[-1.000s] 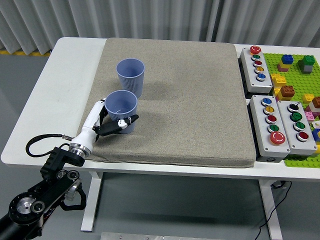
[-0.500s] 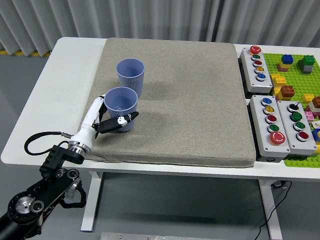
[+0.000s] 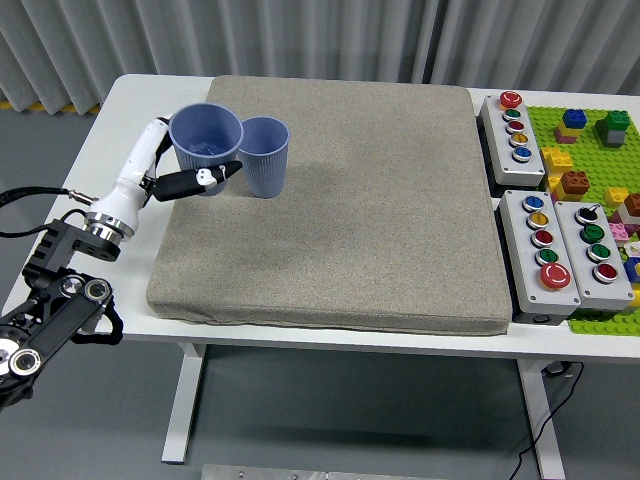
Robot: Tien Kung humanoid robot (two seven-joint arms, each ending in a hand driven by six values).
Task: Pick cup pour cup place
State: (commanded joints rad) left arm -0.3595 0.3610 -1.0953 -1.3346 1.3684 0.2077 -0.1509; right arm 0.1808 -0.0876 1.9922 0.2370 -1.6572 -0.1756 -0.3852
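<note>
The robot's left hand (image 3: 190,178) grips a blue cup (image 3: 206,135), apparently lifted, just at nine o'clock of a second cup (image 3: 264,155) standing on the grey mat (image 3: 340,220) covering the tabletop (image 3: 120,150).

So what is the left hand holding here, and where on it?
The left hand grips a ribbed blue plastic cup around its side wall.

Held cup (image 3: 205,137) now beside other cup (image 3: 265,156).
</note>
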